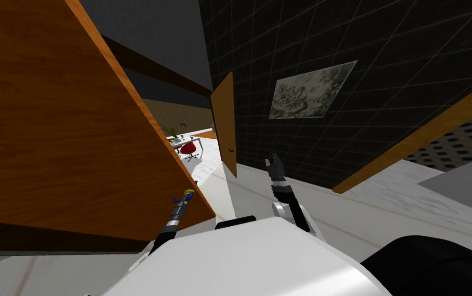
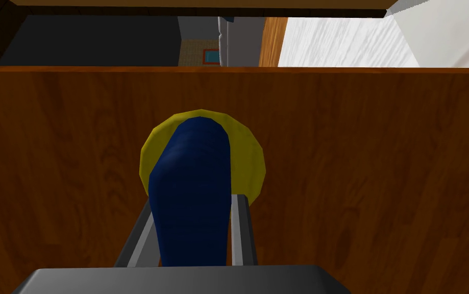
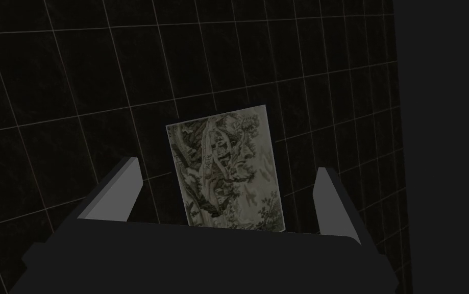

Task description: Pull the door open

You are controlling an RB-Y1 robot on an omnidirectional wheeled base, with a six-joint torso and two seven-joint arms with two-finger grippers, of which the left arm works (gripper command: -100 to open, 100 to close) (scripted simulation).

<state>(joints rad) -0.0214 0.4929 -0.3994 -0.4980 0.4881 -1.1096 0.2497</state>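
Judging by the gap past its edge, is the door [image 1: 65, 128] open yet?

Partly, I'd say. It stands angled well out toward the robot, on its left. Past the free edge you can see a red chair [image 1: 189, 149] in the room beyond. So the pull looks well begun, but I can't say whether it is wide enough to count.

And the grip?

The left gripper [image 2: 195, 200] is clamped on the blue handle [image 2: 192, 189], a finger pressed to each side. The yellow disc [image 2: 251, 158] behind the handle sits flat on the door. The right gripper [image 3: 228, 171] is held up off to the right, near nothing, with its fingers spread wide.

What's left, then?

More of the same pull, if a wider swing is wanted, and then letting go.

Anything you can't make out?

The hinge side is cut off from view, so the true angle is a guess. The fingers show on either side of the handle, but how deep they sit on it is hard to judge. A second door [image 1: 224, 123] stands farther off, too small for me to tell what it hangs from.
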